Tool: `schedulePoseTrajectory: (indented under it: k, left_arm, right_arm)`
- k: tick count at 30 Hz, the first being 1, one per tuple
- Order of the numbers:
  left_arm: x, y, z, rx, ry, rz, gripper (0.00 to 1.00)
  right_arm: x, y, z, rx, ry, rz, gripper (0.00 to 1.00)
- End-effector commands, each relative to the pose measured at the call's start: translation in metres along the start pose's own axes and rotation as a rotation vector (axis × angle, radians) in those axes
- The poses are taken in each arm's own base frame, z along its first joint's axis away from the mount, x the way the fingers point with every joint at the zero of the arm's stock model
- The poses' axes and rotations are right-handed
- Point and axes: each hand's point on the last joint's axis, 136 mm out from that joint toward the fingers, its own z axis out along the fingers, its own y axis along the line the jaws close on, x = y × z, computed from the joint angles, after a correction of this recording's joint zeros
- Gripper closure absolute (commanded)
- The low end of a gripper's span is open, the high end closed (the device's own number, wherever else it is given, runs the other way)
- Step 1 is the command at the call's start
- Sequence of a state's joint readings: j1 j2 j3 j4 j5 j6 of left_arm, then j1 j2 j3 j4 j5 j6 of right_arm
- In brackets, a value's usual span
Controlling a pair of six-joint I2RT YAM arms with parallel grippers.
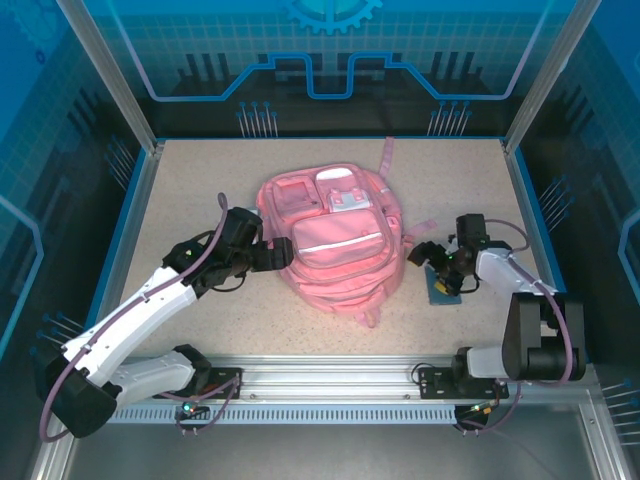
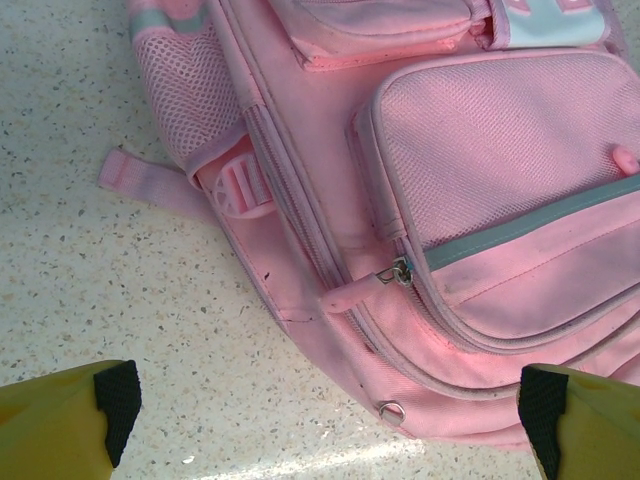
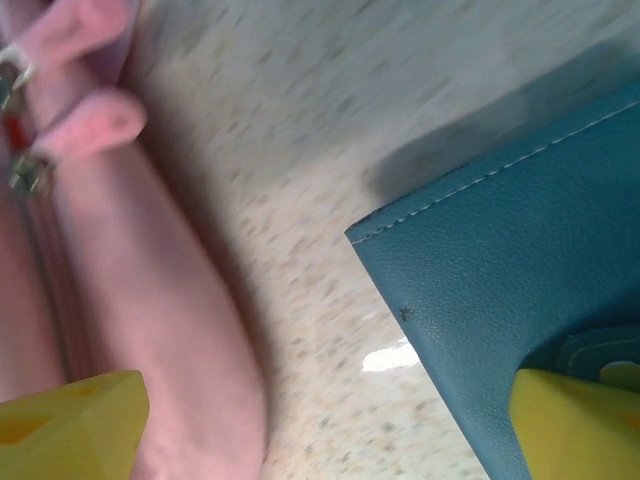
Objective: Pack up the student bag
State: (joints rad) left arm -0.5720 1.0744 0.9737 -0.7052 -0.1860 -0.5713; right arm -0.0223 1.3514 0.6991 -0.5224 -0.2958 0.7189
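Pink student bag (image 1: 330, 245) lying flat mid table (image 1: 200, 190), front pockets up, left tool (image 1: 280, 256) spread wide, holding nothing, above its left side, right tool (image 1: 425, 256) wide open, holding nothing, between bag and blue booklet (image 3: 520, 300)

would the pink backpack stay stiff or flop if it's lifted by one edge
Probably floppy: the pink backpack is soft, creased fabric lying flat, so a lifted edge would likely sag. Its slumped shape suggests little inside, so probably light for its size. Pushing may bunch it rather than slide it.
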Motion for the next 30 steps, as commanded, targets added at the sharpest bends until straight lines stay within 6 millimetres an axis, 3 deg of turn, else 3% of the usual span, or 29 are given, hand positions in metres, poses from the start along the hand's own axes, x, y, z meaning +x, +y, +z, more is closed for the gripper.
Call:
schedulePoseTrajectory:
  k: [1, 6, 12, 16, 22, 30]
  left_arm:
    - [-0.007, -0.006, -0.006, 0.025, -0.009, -0.016, 0.01]
    - [-0.006, -0.007, -0.006, 0.037, -0.009, -0.020, 0.01]
    - [-0.008, -0.012, -0.006, 0.059, -0.010, -0.025, 0.01]
    - [-0.008, -0.012, -0.007, 0.061, -0.007, -0.021, 0.01]
    - [-0.007, -0.011, -0.007, 0.054, -0.005, -0.017, 0.01]
    - [-0.007, -0.010, -0.005, 0.050, -0.004, -0.020, 0.01]
  right_arm:
    - [0.011, 0.005, -0.017, 0.013, 0.005, -0.016, 0.07]
    - [-0.009, -0.028, -0.046, 0.244, -0.123, -0.118, 0.07]
    - [-0.025, -0.058, -0.034, 0.252, -0.096, -0.023, 0.00]
    - [-0.032, -0.063, -0.024, 0.234, -0.074, -0.021, 0.00]
    - [-0.018, -0.062, -0.008, 0.183, -0.005, -0.010, 0.00]
    - [0.015, -0.031, -0.005, 0.034, 0.069, -0.029, 0.13]
